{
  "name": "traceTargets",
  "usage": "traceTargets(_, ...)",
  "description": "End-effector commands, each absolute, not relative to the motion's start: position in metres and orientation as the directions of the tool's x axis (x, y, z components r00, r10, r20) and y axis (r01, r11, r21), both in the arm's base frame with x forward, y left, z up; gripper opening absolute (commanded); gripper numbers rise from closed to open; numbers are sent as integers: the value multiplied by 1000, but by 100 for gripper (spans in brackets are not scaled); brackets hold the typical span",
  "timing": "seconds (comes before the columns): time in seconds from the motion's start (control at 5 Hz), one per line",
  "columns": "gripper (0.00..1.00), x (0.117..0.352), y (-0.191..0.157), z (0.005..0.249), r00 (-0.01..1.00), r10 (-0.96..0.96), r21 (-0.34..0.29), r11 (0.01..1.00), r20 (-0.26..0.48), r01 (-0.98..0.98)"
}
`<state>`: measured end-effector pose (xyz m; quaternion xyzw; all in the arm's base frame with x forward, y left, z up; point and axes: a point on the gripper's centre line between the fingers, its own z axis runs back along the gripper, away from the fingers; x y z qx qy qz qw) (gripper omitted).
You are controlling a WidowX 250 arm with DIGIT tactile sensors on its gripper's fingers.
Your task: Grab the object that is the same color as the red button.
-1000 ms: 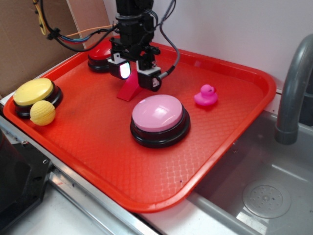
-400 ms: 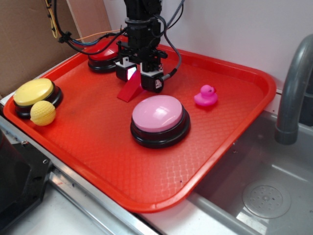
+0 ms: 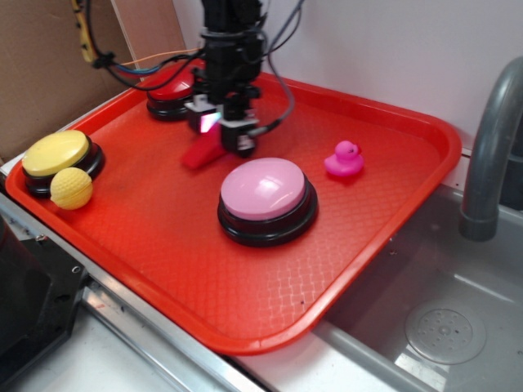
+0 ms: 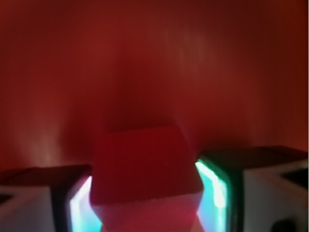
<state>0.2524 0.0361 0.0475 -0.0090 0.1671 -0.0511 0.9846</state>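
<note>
The tool (image 3: 219,131) is sitting low on the tray (image 3: 392,212), straddling the wedge (image 3: 200,153), which is lying just in front of the red button (image 3: 173,88). In the wrist view the wedge (image 4: 145,164) is filling the gap, both fingers (image 4: 215,186) pressing or nearly pressing its sides; narrow opening, grip looking made. The wedge is appearing to rest on the tray, so lifting is remaining. The pink button (image 3: 265,192) is standing close by.

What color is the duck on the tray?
Pink. The duck shows best in the exterior view.
</note>
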Motion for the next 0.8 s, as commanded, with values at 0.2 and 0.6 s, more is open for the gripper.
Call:
traceTargets(0.2, 0, 171, 69, 214, 981, 5, -61, 998, -195, -17)
traceTargets(0.6, 0, 160, 54, 258, 995, 37, 2, 999, -93, -37)
